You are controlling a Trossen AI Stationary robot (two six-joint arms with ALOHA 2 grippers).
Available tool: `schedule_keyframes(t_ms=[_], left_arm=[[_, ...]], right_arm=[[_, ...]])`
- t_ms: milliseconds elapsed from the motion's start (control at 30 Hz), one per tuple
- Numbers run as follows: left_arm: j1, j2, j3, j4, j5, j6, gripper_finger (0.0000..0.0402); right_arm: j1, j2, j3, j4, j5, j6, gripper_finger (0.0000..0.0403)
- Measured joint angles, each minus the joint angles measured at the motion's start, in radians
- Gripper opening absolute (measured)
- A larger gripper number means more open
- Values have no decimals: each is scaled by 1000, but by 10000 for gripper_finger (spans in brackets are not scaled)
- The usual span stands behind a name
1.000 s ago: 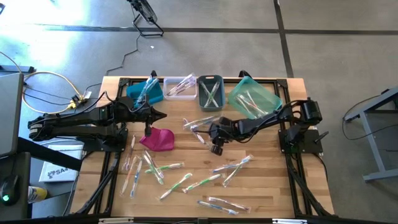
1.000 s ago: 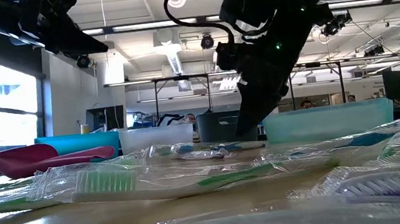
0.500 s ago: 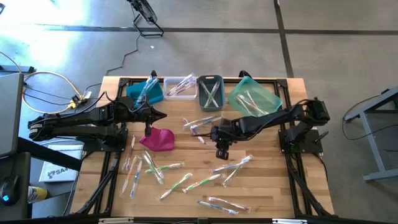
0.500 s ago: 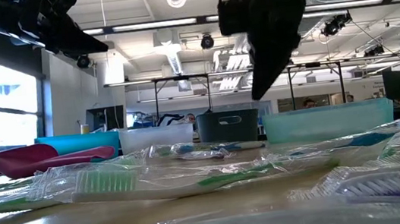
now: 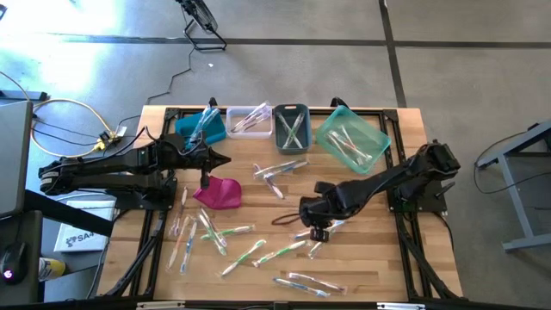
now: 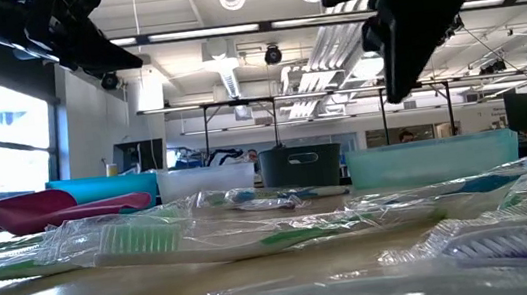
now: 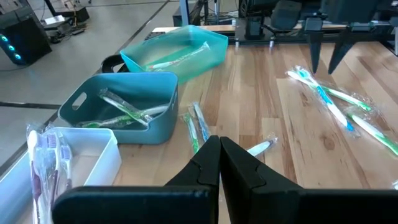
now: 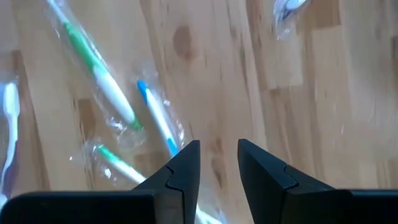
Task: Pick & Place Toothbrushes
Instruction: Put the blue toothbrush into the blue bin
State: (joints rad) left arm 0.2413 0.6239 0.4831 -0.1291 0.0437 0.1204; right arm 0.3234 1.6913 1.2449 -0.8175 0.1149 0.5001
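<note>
Several toothbrushes in clear wrappers lie flat on the wooden table: a group at the near left [image 5: 207, 232], some in the middle [image 5: 280, 170] and some near the front [image 5: 306, 282]. My right gripper [image 5: 318, 232] hangs open above the pair at the middle right [image 5: 331, 226], fingers pointing steeply down and touching nothing. Its wrist view shows a blue-headed toothbrush [image 8: 158, 121] and green ones [image 8: 99, 74] on the wood below the fingers [image 8: 186, 165]. My left gripper [image 7: 219, 149] waits shut and empty above the table's far left [image 5: 225, 160].
Along the far edge stand a blue bin [image 5: 200, 127], a clear bin [image 5: 250, 120], a grey bin [image 5: 291, 127] and a teal bin [image 5: 351, 138], each holding toothbrushes. A magenta pouch [image 5: 219, 193] lies below the left gripper. Bare wood [image 5: 379, 250] shows at the near right.
My right gripper has risen and swung from the middle group of toothbrushes toward the table's near edge and slightly right, tipping to point more steeply down. Its fingers keep the same gap and carry nothing. No toothbrush has moved.
</note>
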Motion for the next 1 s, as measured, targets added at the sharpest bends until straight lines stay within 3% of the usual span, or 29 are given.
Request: schedule_keyframes(t_ms=[467,833,1000], left_arm=[[0,0,0,0,0,-19,6],[0,0,0,0,0,-20,6],[0,0,0,0,0,-20,6]], right_arm=[[96,0,-57,-40,14,136,105],[102,1,-139,25,14,161,189],[102,1,-186,111,11,162,198]])
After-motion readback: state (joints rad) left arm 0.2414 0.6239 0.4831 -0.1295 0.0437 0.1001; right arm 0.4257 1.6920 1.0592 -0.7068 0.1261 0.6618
